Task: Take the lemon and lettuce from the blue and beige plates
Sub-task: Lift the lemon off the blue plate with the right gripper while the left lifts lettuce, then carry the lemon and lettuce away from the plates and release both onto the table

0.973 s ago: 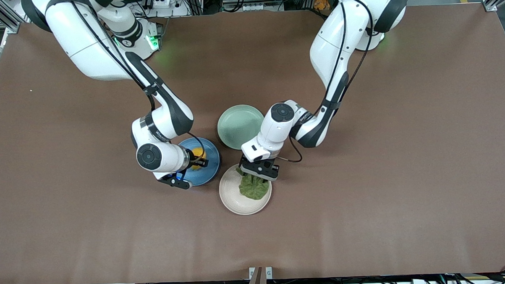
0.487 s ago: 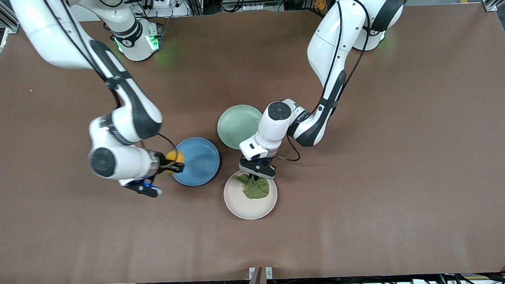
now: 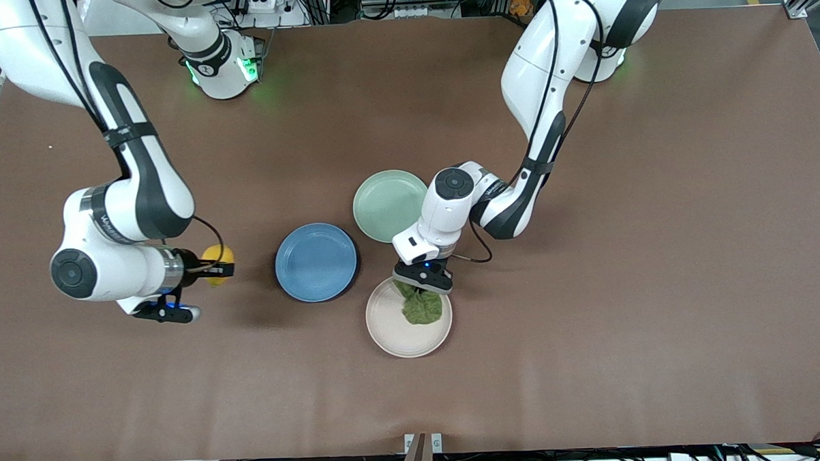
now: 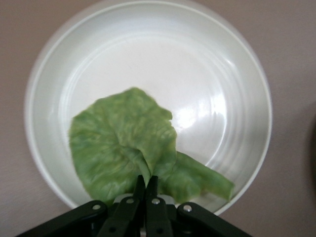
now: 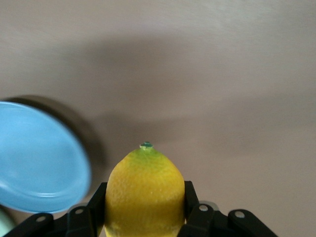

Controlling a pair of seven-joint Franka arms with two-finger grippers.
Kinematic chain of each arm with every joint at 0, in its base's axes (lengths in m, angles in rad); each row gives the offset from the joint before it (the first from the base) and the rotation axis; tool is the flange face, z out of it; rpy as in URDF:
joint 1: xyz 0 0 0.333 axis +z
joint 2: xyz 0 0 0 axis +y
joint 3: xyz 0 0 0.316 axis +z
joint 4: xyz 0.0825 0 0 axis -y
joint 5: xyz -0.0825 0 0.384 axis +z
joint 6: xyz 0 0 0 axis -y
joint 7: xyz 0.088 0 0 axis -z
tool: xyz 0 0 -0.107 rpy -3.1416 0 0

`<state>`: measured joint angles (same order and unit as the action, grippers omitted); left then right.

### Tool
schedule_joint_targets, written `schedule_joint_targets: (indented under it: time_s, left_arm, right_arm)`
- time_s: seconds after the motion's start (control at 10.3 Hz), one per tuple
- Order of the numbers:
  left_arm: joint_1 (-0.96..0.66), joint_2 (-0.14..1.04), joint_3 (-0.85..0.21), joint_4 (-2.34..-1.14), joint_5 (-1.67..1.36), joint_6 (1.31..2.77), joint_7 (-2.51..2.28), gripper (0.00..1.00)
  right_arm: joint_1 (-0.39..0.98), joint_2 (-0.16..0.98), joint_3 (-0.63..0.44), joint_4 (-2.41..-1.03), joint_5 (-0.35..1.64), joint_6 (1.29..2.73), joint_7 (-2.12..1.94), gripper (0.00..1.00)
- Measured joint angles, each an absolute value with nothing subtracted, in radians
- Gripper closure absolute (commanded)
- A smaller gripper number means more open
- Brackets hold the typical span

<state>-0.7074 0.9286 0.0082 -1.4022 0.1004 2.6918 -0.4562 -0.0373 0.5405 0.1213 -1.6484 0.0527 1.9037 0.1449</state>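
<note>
The yellow lemon sits between the fingers of my right gripper, which is shut on it in the air over bare table, off the blue plate toward the right arm's end. That plate holds nothing. My left gripper hangs over the edge of the beige plate, shut on a fold of the green lettuce. Most of the leaf still lies on the beige plate.
A pale mint-green plate sits farther from the front camera than the other two, close beside the left arm's wrist. Brown table stretches wide at both ends and toward the front edge.
My right gripper has carried the lemon off the blue plate and toward the right arm's end. My left gripper has shut on the lettuce, bunching the leaf, and the beige plate has shifted slightly.
</note>
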Motion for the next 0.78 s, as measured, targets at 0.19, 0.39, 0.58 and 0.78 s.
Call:
schedule_joint_targets:
  time_s: [0.19,0.39,0.58,0.78]
  left_arm:
    - [-0.704,0.859,0.013,-1.395,0.1,2.549,-0.456,1.0]
    - [-0.692,0.762,0.02,-1.387,0.1,2.401,-0.459,1.0]
    - [-0.621,0.63,0.024,-1.381,0.1,2.191,-0.438,1.0]
    - [-0.504,0.51,0.026,-1.387,0.1,1.97,-0.34,1.0]
  right_arm:
    - [-0.041,0.545,0.061,-1.716,0.053,1.973,0.034,1.0]
    - [-0.04,0.548,0.052,-1.793,0.052,2.085,0.006,1.0]
    - [-0.039,0.549,0.047,-1.862,0.052,2.176,-0.016,0.66]
    - [-0.04,0.548,0.039,-1.875,0.052,2.187,-0.026,0.0]
